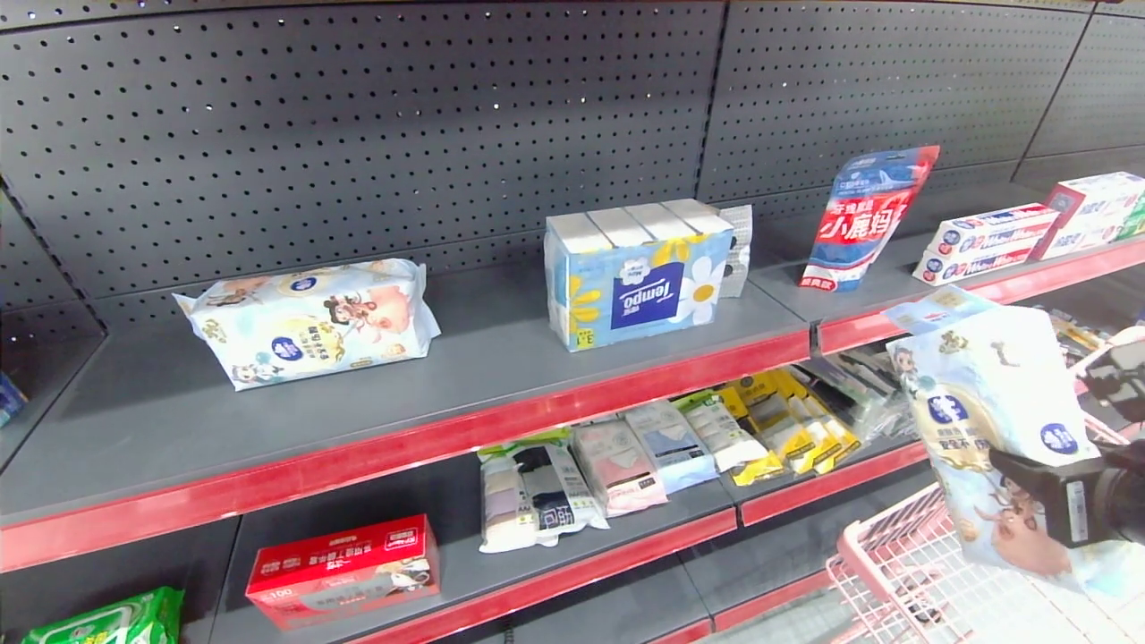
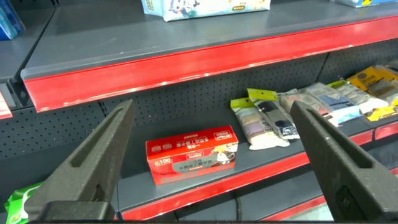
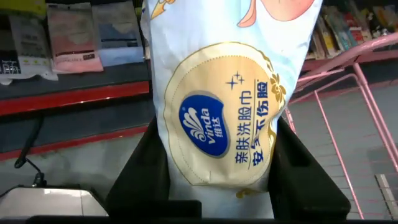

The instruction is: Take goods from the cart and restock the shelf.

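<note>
Ahead of the robot, the shelf [image 1: 447, 376] presents a grey upper board with a red front edge. Below it and to the right stands the pink wire cart [image 1: 881, 581]. Above the cart, clear of the shelf, the wipes pack [image 1: 993, 402] is held roughly upright, off every surface. The right arm enters from the right edge at lower-board height. The right gripper [image 3: 221, 168] clamps the lower part of the pack, one finger on either side. The left gripper [image 2: 212, 109] faces the lower board opposite the red box [image 2: 191, 154], with its fingers spread wide and nothing between them.
</note>
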Robot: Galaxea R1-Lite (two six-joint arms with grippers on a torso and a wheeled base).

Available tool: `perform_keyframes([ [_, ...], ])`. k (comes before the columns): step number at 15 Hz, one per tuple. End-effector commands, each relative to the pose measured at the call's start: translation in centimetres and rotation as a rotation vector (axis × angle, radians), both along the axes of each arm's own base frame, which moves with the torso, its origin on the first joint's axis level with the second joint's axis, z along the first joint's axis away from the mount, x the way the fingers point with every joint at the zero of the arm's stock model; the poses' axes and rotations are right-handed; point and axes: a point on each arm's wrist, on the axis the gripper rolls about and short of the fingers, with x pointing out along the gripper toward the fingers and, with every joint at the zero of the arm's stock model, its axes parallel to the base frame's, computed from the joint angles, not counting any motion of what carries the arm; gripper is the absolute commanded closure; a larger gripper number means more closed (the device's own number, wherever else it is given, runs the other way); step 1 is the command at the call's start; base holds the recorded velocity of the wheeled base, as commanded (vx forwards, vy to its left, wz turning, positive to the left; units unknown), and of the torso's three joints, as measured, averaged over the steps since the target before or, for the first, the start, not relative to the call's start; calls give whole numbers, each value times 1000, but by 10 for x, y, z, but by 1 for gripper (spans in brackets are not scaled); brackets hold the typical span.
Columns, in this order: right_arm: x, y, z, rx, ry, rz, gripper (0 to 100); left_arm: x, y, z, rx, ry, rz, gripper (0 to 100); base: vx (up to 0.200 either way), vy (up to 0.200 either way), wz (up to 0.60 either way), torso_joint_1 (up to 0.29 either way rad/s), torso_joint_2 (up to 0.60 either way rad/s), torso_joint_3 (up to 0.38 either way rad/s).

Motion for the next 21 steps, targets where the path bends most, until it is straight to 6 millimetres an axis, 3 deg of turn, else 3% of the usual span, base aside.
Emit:
perform_keyframes([
  [1,-48,1,8,-42,-105,51,100,0,0,0,0,0,0,0,0,0,0,0,0,0],
  [6,-73,1,4,-65,-178,98,100,0,0,0,0,0,0,0,0,0,0,0,0,0],
  [14,-81,-1,5,-98,-212,86,100,0,0,0,0,0,0,0,0,0,0,0,0,0],
  [21,-79,-1,10,-125,-220,97,100,0,0,0,0,0,-1,0,0,0,0,166,-358,-194],
])
